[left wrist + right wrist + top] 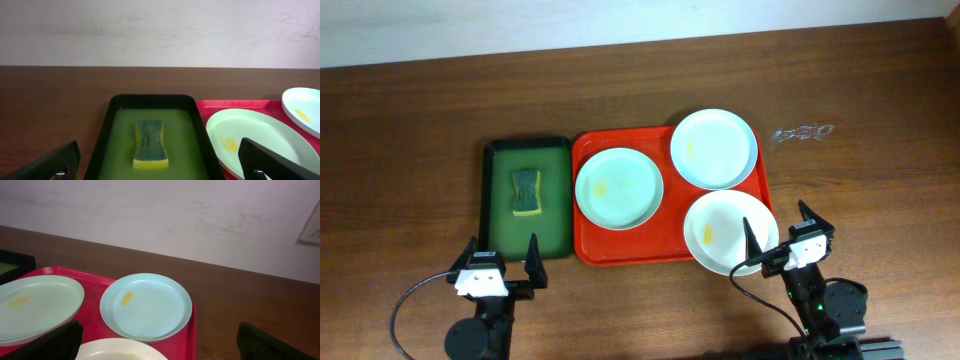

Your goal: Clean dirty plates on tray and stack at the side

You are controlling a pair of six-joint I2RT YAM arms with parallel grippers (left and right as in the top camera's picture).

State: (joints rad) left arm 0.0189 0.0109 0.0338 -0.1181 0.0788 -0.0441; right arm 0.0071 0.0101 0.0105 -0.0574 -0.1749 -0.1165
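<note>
Three pale plates, each with a yellow smear, lie on the red tray (620, 245): a left plate (619, 188), a back plate (714, 148) and a front plate (722, 232) that hangs over the tray's front right corner. A green and yellow sponge (525, 192) lies in the dark green tray (498, 240). My left gripper (502, 265) is open and empty, just in front of the green tray. My right gripper (782, 235) is open and empty at the front plate's right edge. The left wrist view shows the sponge (150, 143) and left plate (250, 140); the right wrist view shows the back plate (146, 305).
A faint pale mark (802, 132) is on the brown wooden table to the right of the red tray. A pale wall runs along the table's far edge. Black cables trail from both grippers at the front.
</note>
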